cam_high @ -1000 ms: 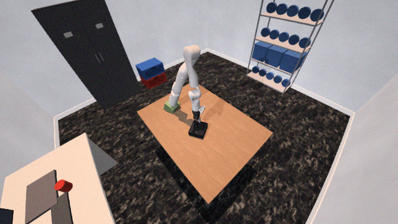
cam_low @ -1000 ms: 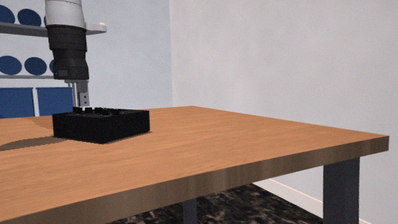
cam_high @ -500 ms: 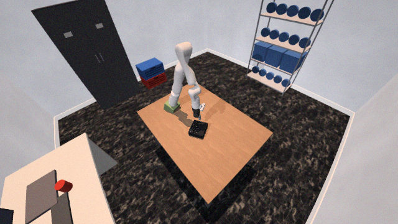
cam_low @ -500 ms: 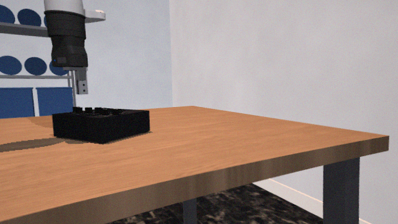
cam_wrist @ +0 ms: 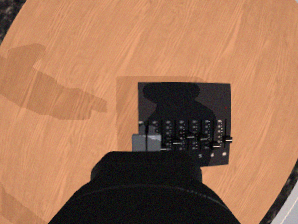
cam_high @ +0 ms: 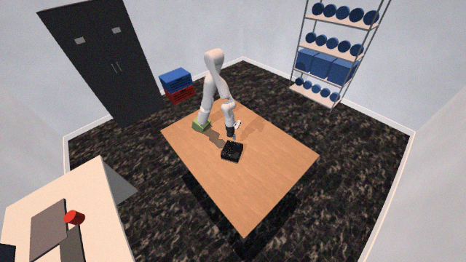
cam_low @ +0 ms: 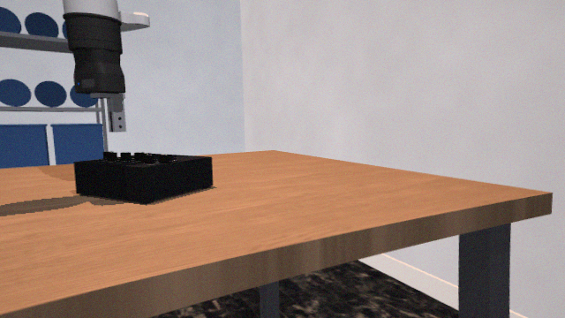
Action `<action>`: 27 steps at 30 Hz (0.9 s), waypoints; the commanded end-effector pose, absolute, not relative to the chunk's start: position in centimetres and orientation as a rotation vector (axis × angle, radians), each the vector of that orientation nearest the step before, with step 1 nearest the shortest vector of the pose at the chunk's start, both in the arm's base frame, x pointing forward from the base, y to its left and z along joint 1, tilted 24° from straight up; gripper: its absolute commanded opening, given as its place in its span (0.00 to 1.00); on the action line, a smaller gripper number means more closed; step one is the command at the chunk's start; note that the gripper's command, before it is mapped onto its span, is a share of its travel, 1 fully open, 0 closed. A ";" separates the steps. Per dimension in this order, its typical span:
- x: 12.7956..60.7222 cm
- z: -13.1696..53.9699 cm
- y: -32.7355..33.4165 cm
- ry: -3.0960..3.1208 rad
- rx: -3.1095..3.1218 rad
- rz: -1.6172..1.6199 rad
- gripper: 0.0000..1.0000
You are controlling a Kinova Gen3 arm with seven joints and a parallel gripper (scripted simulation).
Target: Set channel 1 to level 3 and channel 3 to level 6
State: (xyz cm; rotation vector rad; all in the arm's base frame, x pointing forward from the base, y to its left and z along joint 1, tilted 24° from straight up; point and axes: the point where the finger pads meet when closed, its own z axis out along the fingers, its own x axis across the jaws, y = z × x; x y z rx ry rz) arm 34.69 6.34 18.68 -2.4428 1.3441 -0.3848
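Note:
The lighting desk (cam_high: 231, 151) is a small black box standing flat on the wooden table; it also shows in the side view (cam_low: 143, 177) and in the wrist view (cam_wrist: 184, 121). Several faders (cam_wrist: 193, 139) run along its near edge in the wrist view, their caps at differing heights; the levels are too small to read. My gripper (cam_low: 116, 121) is shut and empty. It hangs a short way above the desk's left end, not touching it. In the wrist view the fingertips (cam_wrist: 148, 141) sit over the leftmost fader area.
The arm's green base (cam_high: 201, 124) stands at the middle of the table's far-left edge. A shelf rack (cam_high: 333, 51) with blue items, blue and red crates (cam_high: 177, 85) and a dark cabinet (cam_high: 105, 58) stand off the table.

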 end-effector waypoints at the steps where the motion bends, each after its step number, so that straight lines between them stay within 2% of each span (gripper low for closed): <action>1: 34.7 18.8 6.3 1.348 -2.440 -0.386 0.00; 27: 35.1 18.9 5.8 1.523 -2.317 -0.347 0.00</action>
